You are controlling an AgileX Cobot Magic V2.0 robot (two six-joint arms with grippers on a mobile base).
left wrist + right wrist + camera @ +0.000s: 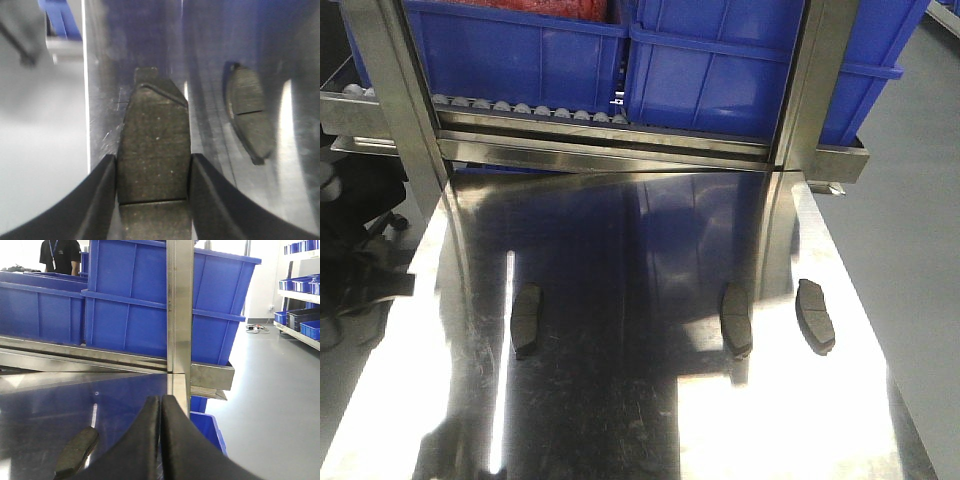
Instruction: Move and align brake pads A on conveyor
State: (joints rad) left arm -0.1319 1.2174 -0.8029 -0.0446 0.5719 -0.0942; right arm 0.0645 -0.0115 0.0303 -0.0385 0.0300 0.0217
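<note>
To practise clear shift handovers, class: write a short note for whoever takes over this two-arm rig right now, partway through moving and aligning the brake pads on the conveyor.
Left gripper: shut on the held pad, above the steel table; lifted.
Right gripper: shut, empty.
On the table, apart from each other: left pad, middle pad, right pad.
Conveyor: behind the table.
Done: one pad gripped.
Left: probably carry all four pads to the conveyor and align them.
</note>
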